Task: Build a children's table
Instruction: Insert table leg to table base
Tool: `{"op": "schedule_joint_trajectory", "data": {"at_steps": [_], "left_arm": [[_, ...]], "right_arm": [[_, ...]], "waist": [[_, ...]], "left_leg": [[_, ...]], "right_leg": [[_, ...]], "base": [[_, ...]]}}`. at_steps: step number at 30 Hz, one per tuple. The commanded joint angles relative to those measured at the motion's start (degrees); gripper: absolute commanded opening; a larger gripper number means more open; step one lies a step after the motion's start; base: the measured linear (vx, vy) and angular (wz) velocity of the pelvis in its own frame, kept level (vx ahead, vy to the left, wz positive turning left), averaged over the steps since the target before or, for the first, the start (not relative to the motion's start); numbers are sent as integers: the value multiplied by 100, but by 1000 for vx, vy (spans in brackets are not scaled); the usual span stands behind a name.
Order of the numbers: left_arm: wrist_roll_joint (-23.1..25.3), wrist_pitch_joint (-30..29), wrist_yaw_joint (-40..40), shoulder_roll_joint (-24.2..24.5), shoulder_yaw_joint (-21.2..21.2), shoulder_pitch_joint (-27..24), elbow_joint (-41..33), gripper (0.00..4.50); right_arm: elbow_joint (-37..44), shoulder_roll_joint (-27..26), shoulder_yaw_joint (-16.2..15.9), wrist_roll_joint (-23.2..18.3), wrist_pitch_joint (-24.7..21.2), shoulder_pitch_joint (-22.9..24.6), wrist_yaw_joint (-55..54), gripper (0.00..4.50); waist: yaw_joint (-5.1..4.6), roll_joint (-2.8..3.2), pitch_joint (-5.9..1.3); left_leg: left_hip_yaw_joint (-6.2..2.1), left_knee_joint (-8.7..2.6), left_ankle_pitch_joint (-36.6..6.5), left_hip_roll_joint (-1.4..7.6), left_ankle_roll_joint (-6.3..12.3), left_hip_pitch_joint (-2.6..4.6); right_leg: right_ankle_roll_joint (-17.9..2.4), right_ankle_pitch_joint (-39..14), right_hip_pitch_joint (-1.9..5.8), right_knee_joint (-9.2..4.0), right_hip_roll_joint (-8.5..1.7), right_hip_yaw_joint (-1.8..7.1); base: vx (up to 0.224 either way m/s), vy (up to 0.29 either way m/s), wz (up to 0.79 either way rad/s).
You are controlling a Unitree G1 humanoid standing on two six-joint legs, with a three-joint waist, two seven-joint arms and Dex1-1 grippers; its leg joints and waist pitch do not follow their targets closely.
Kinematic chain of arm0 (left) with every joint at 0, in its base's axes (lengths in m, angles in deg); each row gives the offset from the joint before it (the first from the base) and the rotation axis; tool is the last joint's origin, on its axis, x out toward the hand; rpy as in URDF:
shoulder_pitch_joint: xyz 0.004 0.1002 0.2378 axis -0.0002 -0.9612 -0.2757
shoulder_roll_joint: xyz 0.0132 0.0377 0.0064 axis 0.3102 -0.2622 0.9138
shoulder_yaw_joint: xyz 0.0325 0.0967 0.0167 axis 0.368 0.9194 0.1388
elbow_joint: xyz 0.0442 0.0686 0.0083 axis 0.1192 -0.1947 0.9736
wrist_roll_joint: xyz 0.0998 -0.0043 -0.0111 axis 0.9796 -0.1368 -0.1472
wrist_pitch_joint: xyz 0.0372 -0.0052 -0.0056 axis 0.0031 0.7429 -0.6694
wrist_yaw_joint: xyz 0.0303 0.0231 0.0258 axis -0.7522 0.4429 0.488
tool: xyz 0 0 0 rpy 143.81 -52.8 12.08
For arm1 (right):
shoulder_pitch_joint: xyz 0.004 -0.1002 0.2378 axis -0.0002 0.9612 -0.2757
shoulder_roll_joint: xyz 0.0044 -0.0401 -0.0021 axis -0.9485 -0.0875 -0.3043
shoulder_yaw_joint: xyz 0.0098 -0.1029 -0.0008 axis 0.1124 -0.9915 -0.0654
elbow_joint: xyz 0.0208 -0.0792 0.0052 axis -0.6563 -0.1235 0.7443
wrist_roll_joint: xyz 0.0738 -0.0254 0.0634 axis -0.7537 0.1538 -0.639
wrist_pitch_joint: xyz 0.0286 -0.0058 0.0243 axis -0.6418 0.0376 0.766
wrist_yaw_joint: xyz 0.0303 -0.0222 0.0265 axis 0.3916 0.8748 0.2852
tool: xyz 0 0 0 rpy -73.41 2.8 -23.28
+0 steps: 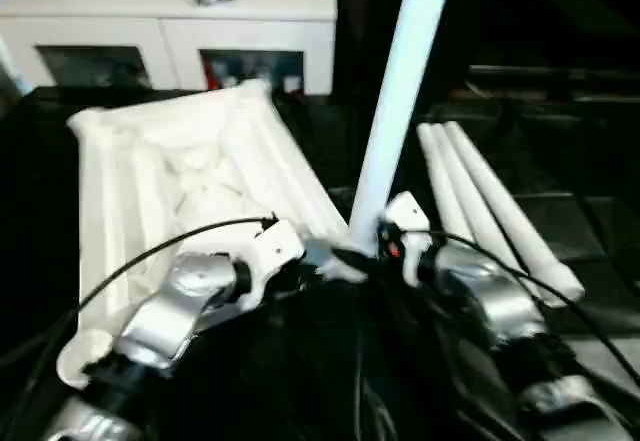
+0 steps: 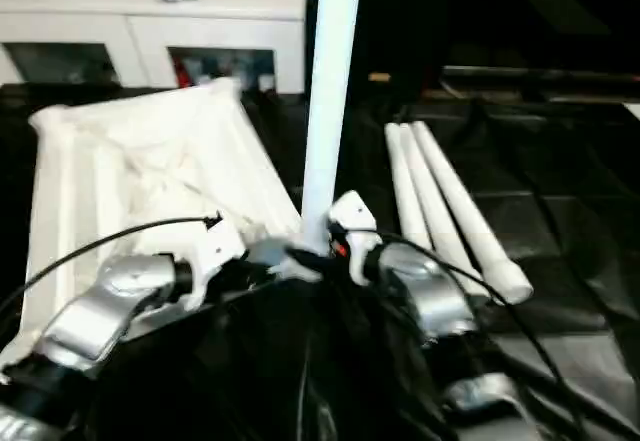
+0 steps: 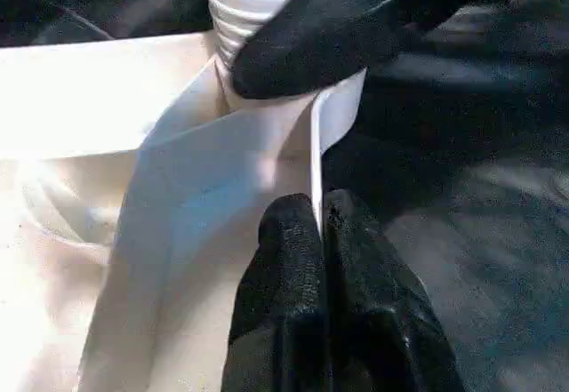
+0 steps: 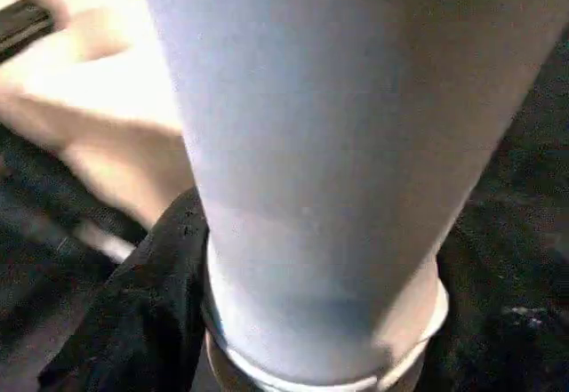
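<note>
Black mat (image 1: 560, 221): right claw (image 3: 293, 54) grips upright leg (image 1: 400, 101).

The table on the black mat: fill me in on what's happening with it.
The robot is fitting a leg into a corner socket of the upside-down white tabletop. The right pincer grips the upright leg near its threaded base, right at the socket. The left pincer is clamped on the tabletop's rim beside that corner, steadying it. Three more legs lie side by side on the mat to the right, not yet fitted.
</note>
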Motion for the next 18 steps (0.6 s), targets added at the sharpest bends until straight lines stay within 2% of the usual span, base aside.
{"op": "schedule_joint_trajectory", "data": {"at_steps": [1,2,4,5,7,8,9,11,13,18], "left_arm": [[101,-126,-468,-327,7,200,-20,0],[141,-261,-803,-622,-19,282,20,0],[166,-270,-895,-719,12,306,34,0],[187,-208,-964,-854,95,317,39,0],[194,-129,-942,-921,156,300,35,0],[196,-87,-919,-930,174,292,32,0],[191,-58,-851,-902,203,265,4,0],[192,-41,-790,-868,222,238,-24,0],[173,-6,-664,-776,207,180,-81,0],[-83,150,-103,-440,99,0,-324,0]], "right_arm": [[-537,-291,117,14,-216,-89,-752,275],[-799,-495,186,50,-114,-212,-1183,275],[-885,-553,164,127,-20,-258,-1326,275],[-938,-637,123,182,143,-300,-1356,275],[-938,-677,147,171,257,-322,-1270,275],[-934,-685,160,165,288,-331,-1199,331],[-883,-671,192,119,267,-330,-1091,345],[-845,-658,230,77,259,-336,-995,345],[-805,-587,272,-3,218,-349,-826,380],[-475,-89,-4,0,305,-259,145,389]], "waist": [[0,23,-304],[-24,12,-311],[-24,9,-319],[-21,25,-320],[-11,15,-342],[-3,20,-347],[-3,20,-350],[3,24,-352],[4,14,-351],[26,3,-355]], "left_leg": [[-80,-441,-1307,221,-106,62],[-83,-435,-1314,213,-139,45],[-83,-427,-1322,210,-118,43],[-89,-432,-1286,214,-105,31],[-77,-412,-1133,204,-3,14],[-74,-406,-1041,207,45,10],[-72,-404,-993,206,68,6],[-69,-401,-953,209,140,8],[-68,-403,-960,213,193,6],[-59,-387,-846,224,310,-5]], "right_leg": [[-1274,-1232,229,-495,-380,196],[-1233,-1333,243,-505,-393,197],[-1187,-1400,235,-520,-394,200],[-1186,-1343,236,-517,-397,200],[-1214,-960,248,-493,-377,201],[-1252,-756,252,-479,-373,194],[-1273,-658,256,-470,-369,192],[-1331,-496,262,-458,-367,188],[-1372,-490,272,-461,-375,185],[-1423,-315,280,-436,-372,178]], "base": [[0,0,0],[0,0,0],[0,0,0],[0,0,0],[0,0,0],[0,0,0],[0,0,0],[0,0,0],[0,0,0],[0,0,0]]}}
